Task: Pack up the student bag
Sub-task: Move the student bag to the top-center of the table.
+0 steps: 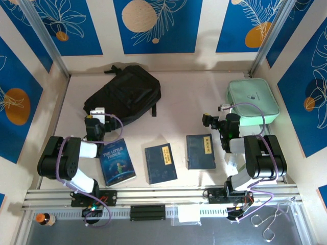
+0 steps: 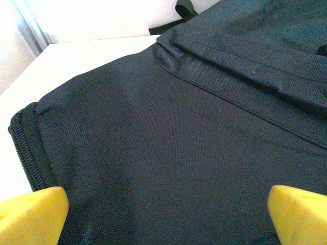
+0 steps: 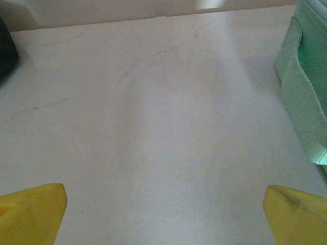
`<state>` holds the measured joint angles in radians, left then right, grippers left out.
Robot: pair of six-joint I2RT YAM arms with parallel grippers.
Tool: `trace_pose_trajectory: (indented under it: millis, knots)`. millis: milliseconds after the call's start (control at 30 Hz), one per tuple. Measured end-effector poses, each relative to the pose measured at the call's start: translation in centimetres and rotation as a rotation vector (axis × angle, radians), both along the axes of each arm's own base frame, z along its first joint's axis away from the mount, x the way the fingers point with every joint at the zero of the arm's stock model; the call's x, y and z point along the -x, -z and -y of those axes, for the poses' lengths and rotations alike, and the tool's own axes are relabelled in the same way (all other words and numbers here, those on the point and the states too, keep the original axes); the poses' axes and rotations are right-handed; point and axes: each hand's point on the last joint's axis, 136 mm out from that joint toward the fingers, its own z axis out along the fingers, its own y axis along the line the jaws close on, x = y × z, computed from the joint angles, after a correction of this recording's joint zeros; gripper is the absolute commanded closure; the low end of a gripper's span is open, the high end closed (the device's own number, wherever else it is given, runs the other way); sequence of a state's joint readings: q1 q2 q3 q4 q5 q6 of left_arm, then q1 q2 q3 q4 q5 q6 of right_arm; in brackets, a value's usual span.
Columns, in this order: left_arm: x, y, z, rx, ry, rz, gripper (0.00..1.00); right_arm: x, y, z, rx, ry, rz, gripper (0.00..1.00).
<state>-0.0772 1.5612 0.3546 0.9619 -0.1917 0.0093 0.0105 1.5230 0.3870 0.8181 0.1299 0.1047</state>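
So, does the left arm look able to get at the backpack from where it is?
Probably yes: the left gripper is open and the backpack lies right in front of it, with nothing between them.

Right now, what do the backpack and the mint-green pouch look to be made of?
Student bag: black woven fabric, likely synthetic, matte; fine diagonal weave and stitched seams show. Mint-green pouch: seemingly soft fabric, with a webbing strap of visible weave; exact material unclear.

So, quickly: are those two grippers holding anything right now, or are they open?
The left gripper: open, empty, facing the student bag.
The right gripper: open, empty, above the table.
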Motion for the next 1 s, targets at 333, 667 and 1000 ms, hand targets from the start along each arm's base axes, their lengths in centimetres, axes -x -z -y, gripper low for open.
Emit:
trace_pose_trajectory:
  millis: [333, 667, 1000]
  knots:
    - [0.1, -0.1, 0.0, 0.001, 0.0, 0.011, 0.0, 0.0, 0.0, 0.0, 0.0, 0.0, -0.002, 0.01]
    - [2.5, -6.7, -1.2, 0.018, -0.062, 0.141, 0.0, -1.2, -7.5, -1.0, -0.01, 0.039, 0.04, 0.01]
    - [-0.1, -14.6, 2.0, 0.244, 0.055, 0.135, 0.0, -4.0, -11.0, -5.3, -0.282, 0.142, -0.182, 0.01]
